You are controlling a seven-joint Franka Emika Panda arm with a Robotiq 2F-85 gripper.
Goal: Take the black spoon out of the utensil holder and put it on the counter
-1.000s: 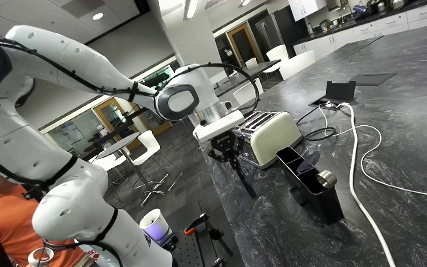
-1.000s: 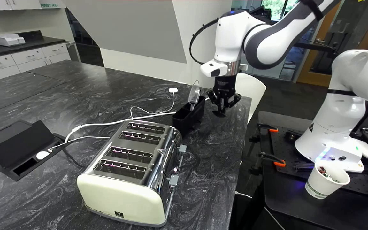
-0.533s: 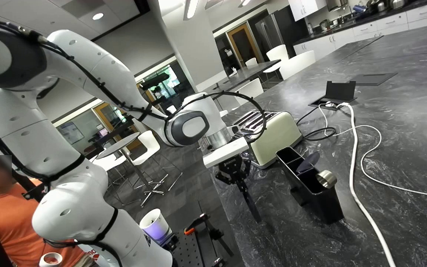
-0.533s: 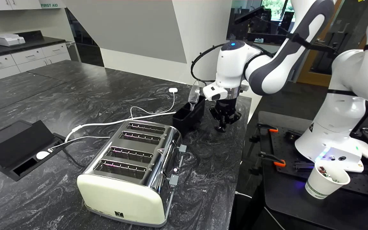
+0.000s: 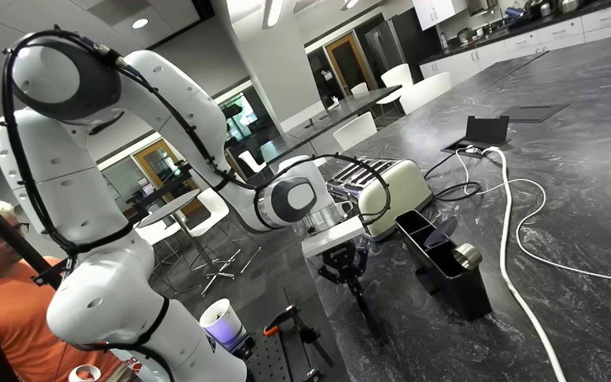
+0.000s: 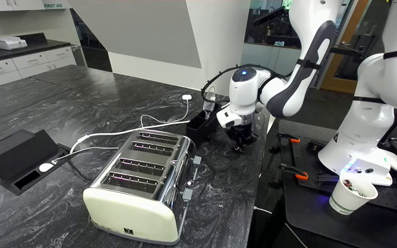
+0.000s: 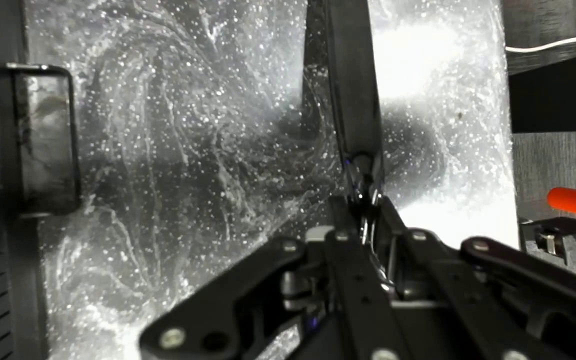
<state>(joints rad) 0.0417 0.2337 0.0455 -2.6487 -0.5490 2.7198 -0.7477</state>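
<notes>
My gripper (image 5: 356,286) is shut on the black spoon (image 5: 370,316), which hangs down from the fingertips, long and dark. In the wrist view the gripper (image 7: 363,207) pinches the spoon (image 7: 354,85) at its narrow part, and the wide end runs to the top edge. The spoon's lower end is close to the counter (image 5: 576,223); I cannot tell whether it touches. In the other exterior view, only a little of the spoon (image 6: 237,149) shows below the gripper (image 6: 240,143). The utensil holder (image 5: 467,297), a black narrow box, stands beside the gripper; it also shows here (image 6: 198,132).
A cream and silver toaster (image 6: 133,210) stands near the holder; part of the holder shows in the wrist view. A dark paddle (image 5: 443,231) and a metal cup (image 5: 467,255) stick out of the holder. White cables (image 5: 507,244) lie behind it. The counter edge is near the gripper.
My gripper has moved down toward the counter with the black spoon in it. In an exterior view it has also shifted slightly right. The holder and toaster have not moved.
</notes>
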